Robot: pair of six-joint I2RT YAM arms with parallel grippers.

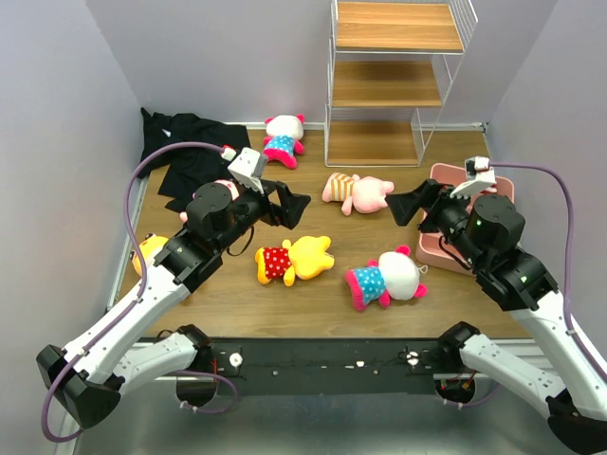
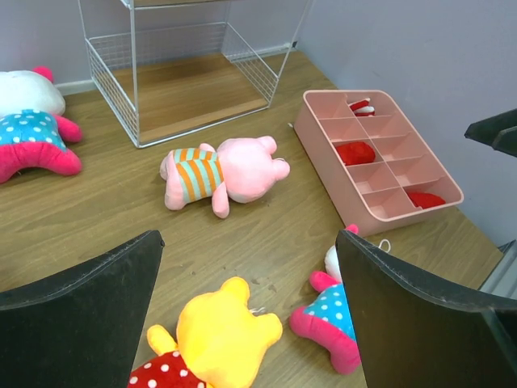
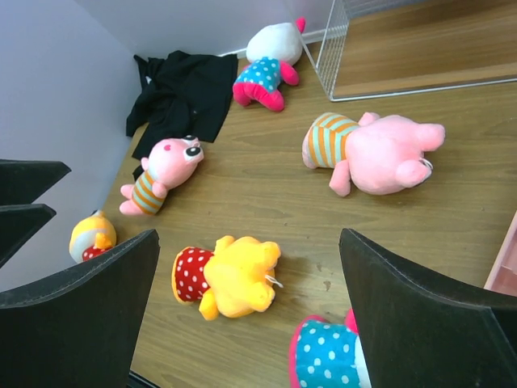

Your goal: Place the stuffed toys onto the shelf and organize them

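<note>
- From above: a brown wooden table [image 1: 237, 303] stands between pale lilac walls [image 1: 76, 95]. The white wire shelf [image 1: 384, 85] stands at the far edge. A black cloth [image 1: 185, 142] lies well left of the shelf, and a pink tray [image 1: 444, 176] is near its right front.
- The far blue-dress toy [image 1: 283, 139] lies just left of the shelf, head toward the back wall.
- The pink striped toy [image 1: 358, 192] lies near the shelf's front, lengthwise along it, head pointing right.
- The yellow toy [image 1: 292, 259] and the near blue-dress toy [image 1: 387, 278] lie well in front of the shelf, both lengthwise left to right, heads right.
- The left gripper [image 1: 289, 209] and the right gripper [image 1: 408, 207] hover in front of the shelf, either side of the pink striped toy.
- Left wrist: the fingers are spread apart, framing the pink striped toy, which lies on its side with its head toward the tray.
- Right wrist: the fingers are spread apart. The second pink toy [image 3: 161, 174] lies far left of the shelf, head toward the cloth. The second yellow toy [image 3: 93, 236] is farther from the shelf still.
</note>
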